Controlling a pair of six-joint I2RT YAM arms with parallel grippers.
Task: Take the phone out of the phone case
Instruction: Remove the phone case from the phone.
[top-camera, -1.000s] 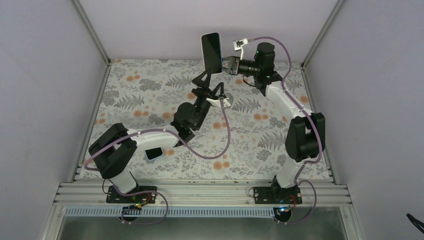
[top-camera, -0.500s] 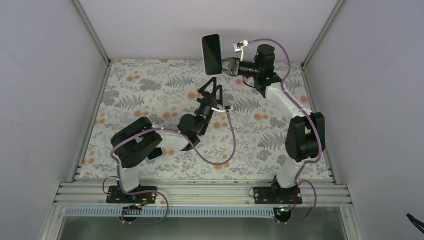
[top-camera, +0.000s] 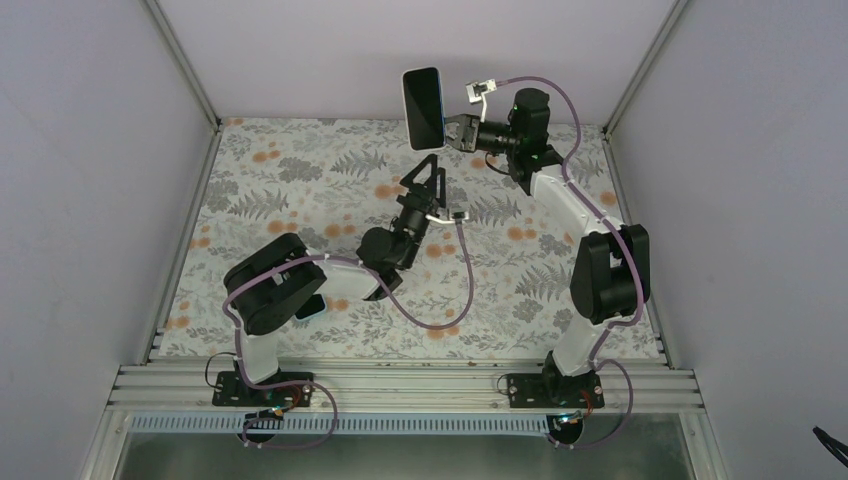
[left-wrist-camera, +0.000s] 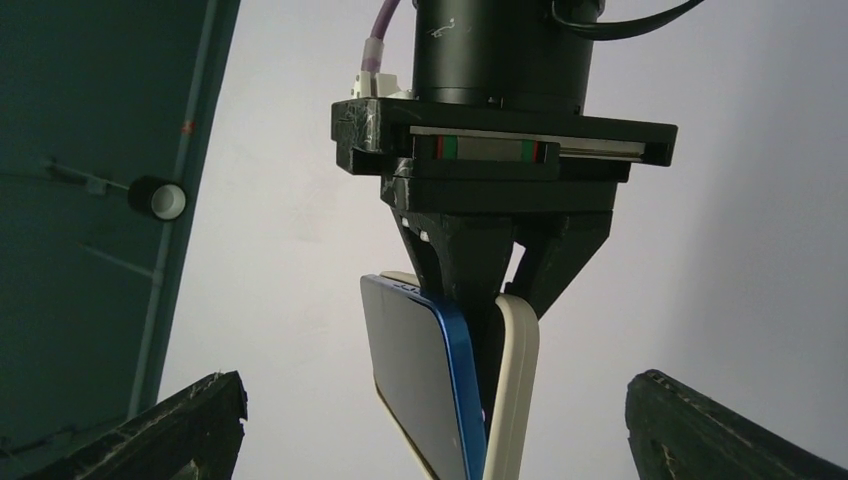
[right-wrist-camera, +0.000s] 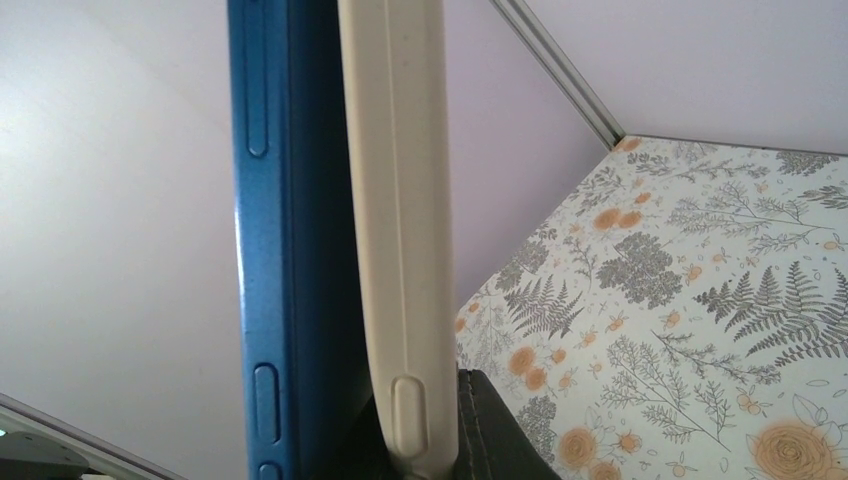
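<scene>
— Where's the phone at this moment?

— Up in the air at the far end, well above the tabletop (top-camera: 560, 250). The right gripper (top-camera: 455, 131) has the phone (top-camera: 423, 105) standing on end, its black screen showing from above, close to the back wall (top-camera: 330, 50).

— Is it in the phone case?

— Only partly, I'd say. From below, the phone case (left-wrist-camera: 517, 390) shows as a pale beige strip beside the phone's blue edge, with a dark gap between the two. In the right wrist view they run side by side, blue edge on the left and beige shell on the right.

— So what is the right gripper actually biting?

— It's pressed in on the case's edge. One dark finger sits on the outer side of the shell, and the other looks tucked in between shell and phone.

— And the left one?

— The left gripper (top-camera: 430, 172) sits just under the phone, pointing up at it. Its fingers (left-wrist-camera: 190, 420) are spread wide, touching nothing and holding nothing.
</scene>
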